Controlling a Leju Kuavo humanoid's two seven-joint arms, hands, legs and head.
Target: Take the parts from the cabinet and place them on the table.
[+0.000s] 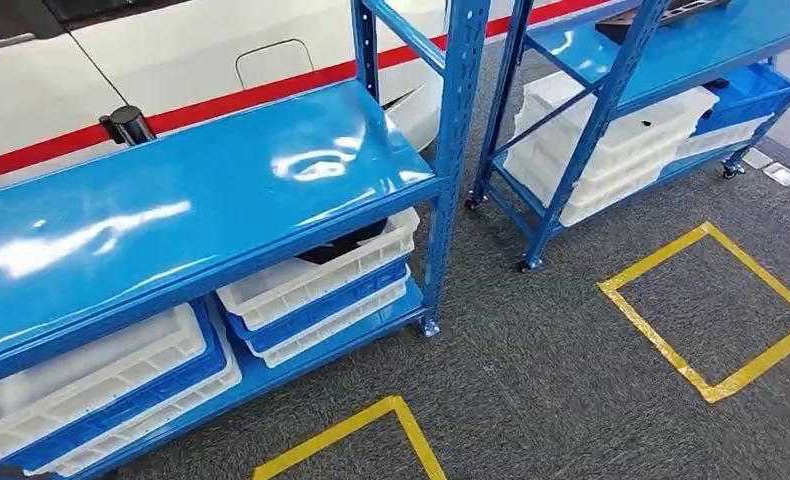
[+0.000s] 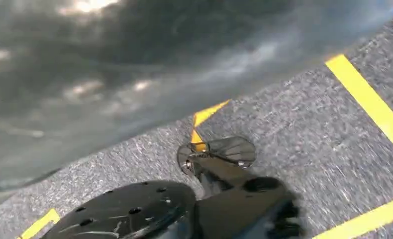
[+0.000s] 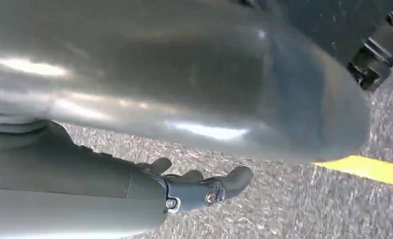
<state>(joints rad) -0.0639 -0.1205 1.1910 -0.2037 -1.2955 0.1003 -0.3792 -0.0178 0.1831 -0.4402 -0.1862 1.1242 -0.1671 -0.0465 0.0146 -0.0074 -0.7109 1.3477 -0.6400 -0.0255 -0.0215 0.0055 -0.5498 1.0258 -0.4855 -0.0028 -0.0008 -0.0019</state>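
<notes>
Honestly, started with the big blue cabinet (image 1: 201,180), parked close in front on the grey floor (image 1: 571,380) with a glossy bare top shelf. Spotted stacked white and blue crates underneath. Noticed the dark part (image 1: 346,245) sitting in the top white crate (image 1: 301,280) on the lower level, tucked right under that shelf and mostly hidden. Guessed at something stiff, smooth and maybe a bit slippery, probably not heavy, but couldn't confirm from so little showing. Figured on grabbing it by an exposed upper edge, coming in low beneath the shelf, or sliding the crate out first. Caught the right hand (image 3: 199,188) hanging down by the floor, fingers loosely spread, holding nothing. Saw the left hand open and empty too.
</notes>
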